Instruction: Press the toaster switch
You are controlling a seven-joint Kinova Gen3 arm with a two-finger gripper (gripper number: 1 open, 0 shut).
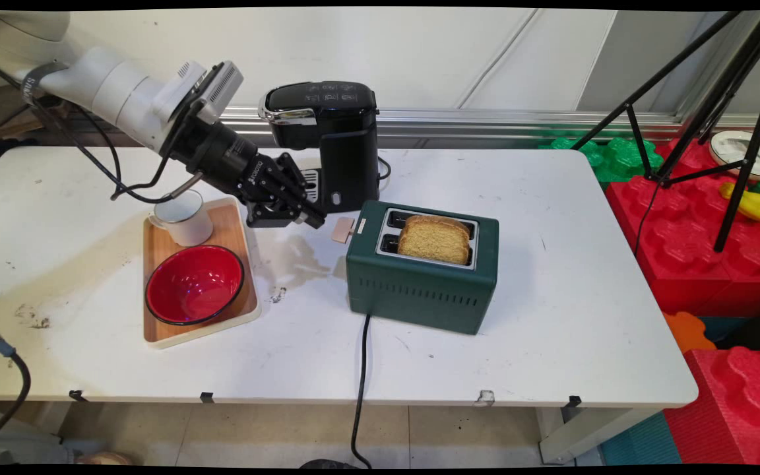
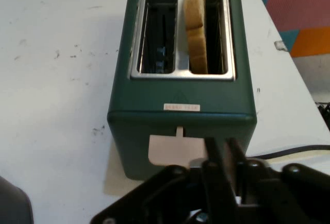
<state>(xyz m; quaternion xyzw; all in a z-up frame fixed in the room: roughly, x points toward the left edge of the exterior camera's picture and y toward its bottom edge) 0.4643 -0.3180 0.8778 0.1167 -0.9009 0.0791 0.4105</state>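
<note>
White table (image 1: 551,330), left to right. Wooden tray (image 1: 231,224) at centre left: white mug (image 1: 185,218), red bowl (image 1: 194,284). End effector (image 1: 311,218), fingers together, just beside beige lever (image 1: 344,230) of green toaster (image 1: 419,290) at centre; bread slice (image 1: 434,239) upright in one slot. Black coffee machine (image 1: 334,132) behind.

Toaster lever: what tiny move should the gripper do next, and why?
Probably ease down onto the lever. The gripper, fingers together, sits right beside it on the toaster, the lever is up, and the bread still stands high in one slot.
</note>
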